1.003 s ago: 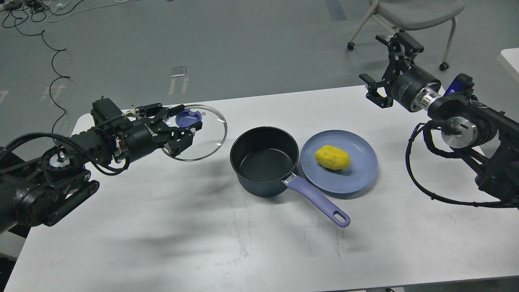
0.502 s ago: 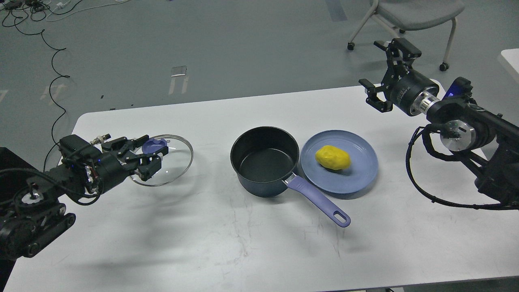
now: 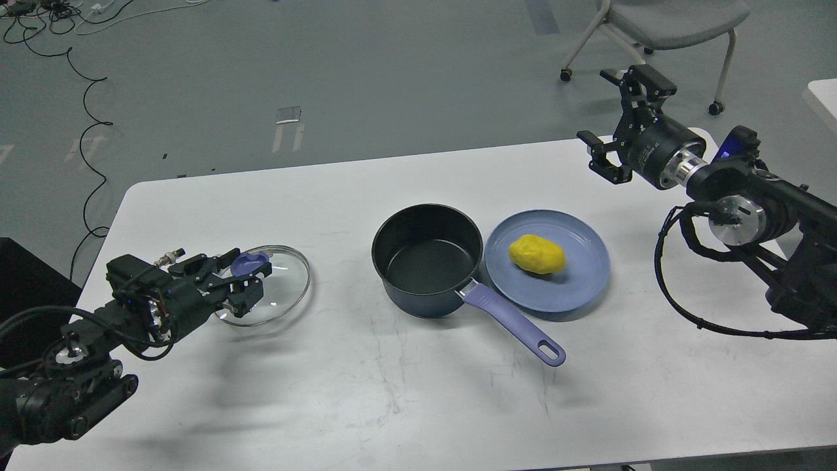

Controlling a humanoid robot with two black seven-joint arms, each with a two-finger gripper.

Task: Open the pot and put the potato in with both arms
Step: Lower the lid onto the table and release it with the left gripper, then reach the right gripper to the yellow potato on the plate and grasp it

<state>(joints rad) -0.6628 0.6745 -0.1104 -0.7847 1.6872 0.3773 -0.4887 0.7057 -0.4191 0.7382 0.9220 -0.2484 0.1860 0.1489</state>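
The dark navy pot [image 3: 427, 260] stands open in the middle of the table, its purple-blue handle [image 3: 515, 325] pointing to the front right. The yellow potato [image 3: 537, 254] lies on a shallow blue plate [image 3: 575, 297] just right of the pot. My left gripper [image 3: 243, 279] is shut on the blue knob of the glass lid [image 3: 280, 291], held low at the table's left, well clear of the pot. My right gripper [image 3: 616, 116] is open and empty, raised over the table's far right edge, behind and to the right of the plate.
The white table [image 3: 418, 392] reaches to the front. A grey wheeled chair [image 3: 660, 26] stands on the floor behind the right gripper. Black cables [image 3: 78, 78] lie on the floor at the far left.
My left arm has carried the lid left and toward me, away from the pot, and lowered it close to the table. The right gripper has barely shifted.
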